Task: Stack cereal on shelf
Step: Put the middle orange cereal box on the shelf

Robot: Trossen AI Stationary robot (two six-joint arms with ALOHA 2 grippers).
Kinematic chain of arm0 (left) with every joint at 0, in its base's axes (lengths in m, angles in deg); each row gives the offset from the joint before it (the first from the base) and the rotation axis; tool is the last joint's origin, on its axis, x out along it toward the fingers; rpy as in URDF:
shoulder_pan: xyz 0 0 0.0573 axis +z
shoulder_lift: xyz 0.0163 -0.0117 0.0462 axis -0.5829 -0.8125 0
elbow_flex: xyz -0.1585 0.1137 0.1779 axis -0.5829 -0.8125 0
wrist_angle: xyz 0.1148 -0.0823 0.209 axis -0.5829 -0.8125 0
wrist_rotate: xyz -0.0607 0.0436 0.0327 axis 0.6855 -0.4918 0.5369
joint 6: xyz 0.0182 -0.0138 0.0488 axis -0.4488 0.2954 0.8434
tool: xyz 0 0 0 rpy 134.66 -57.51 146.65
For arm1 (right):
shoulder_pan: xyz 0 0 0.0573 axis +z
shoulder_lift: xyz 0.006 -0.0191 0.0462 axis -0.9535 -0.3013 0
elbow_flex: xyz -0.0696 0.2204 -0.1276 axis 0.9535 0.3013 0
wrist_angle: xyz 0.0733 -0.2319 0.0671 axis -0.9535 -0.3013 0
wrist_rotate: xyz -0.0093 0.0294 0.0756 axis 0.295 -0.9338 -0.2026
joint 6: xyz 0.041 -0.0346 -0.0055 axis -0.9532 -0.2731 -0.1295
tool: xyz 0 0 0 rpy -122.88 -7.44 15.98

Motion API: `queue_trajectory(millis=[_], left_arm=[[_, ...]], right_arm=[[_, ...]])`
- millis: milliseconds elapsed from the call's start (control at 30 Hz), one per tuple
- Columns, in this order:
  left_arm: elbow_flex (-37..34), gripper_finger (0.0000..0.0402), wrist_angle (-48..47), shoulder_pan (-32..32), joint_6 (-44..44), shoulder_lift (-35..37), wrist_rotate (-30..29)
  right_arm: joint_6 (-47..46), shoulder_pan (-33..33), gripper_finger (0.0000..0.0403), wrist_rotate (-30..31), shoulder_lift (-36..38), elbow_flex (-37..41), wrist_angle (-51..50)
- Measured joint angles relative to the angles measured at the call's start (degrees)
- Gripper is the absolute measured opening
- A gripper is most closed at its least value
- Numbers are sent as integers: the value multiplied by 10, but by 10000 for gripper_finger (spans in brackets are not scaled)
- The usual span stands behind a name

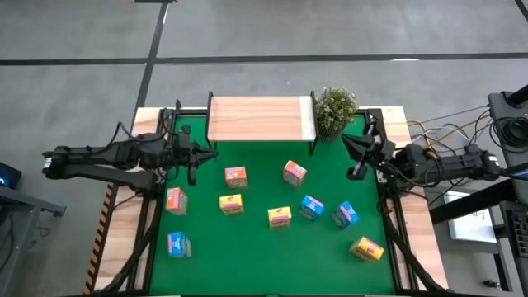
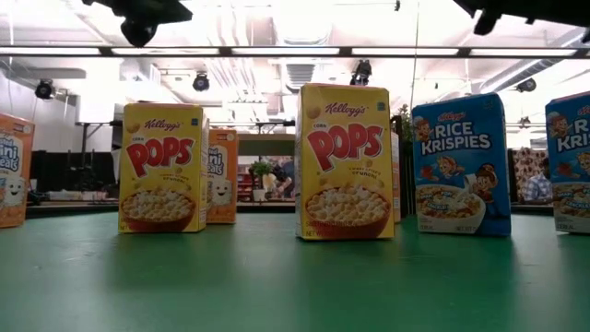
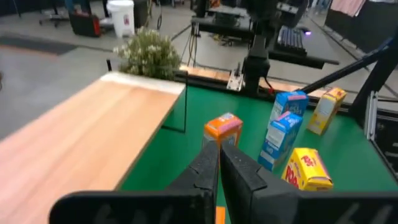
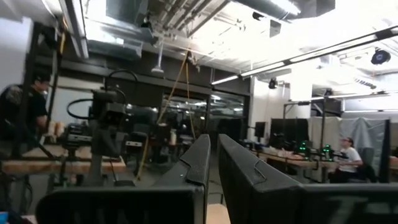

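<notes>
step in hand: none of the stacking is judged done; the shelf [image 1: 260, 118] at the far edge of the table [image 1: 247, 247] is seen bare, and nine cereal boxes [image 1: 280, 217] are scattered on the green mat.
left gripper [image 1: 191, 171]: pressed together, nothing held, raised at the left edge near the shelf's left end.
right gripper [image 1: 356, 172]: pressed together, nothing held, raised at the right edge below the plant [image 1: 335, 108].
nearest box: an orange box [image 1: 235, 176] is found just beside the left gripper, apart from it.
next move: an opening of the fingers and a descent over one box is judged to be required.
</notes>
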Motion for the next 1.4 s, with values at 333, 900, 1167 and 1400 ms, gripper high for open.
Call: queue_trajectory(millis=[333, 900, 1167, 1400], left_arm=[[-5, 0, -36, 0, -60, -12, 20], [-1, 27, 56, 0, -98, -129, 32], [26, 44, -31, 0, -79, -199, 78], [60, 97, -69, 1, -37, -249, 90]], right_arm=[[4, -18, 22, 0, -53, -40, -37], [74, -18, 22, 5, -40, -60, -62], [69, -18, 22, 5, -40, -60, -80], [47, -18, 22, 5, -40, -60, -89]])
